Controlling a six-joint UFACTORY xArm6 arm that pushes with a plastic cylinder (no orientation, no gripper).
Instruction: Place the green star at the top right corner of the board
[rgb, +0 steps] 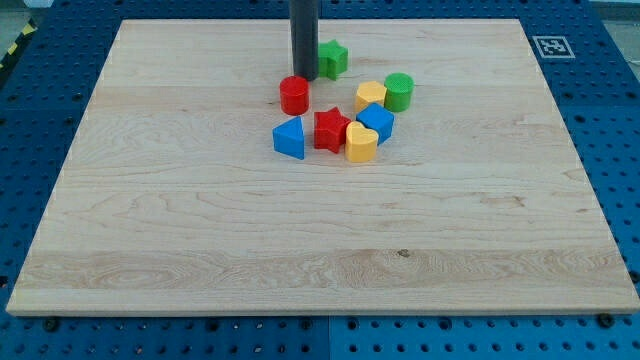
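Note:
The green star (334, 58) lies near the board's top middle. My tip (304, 77) rests on the board just left of the green star, touching or nearly touching it, and just above the red cylinder (294, 95). The rod rises straight up out of the view's top. The board's top right corner (515, 28) lies far to the star's right.
A cluster sits below and right of the star: a green cylinder (398, 91), a yellow block (370, 96), a blue cube (376, 122), a red star (330, 130), a yellow block (361, 143) and a blue triangle (290, 137). A marker tag (551, 46) lies off the board's top right.

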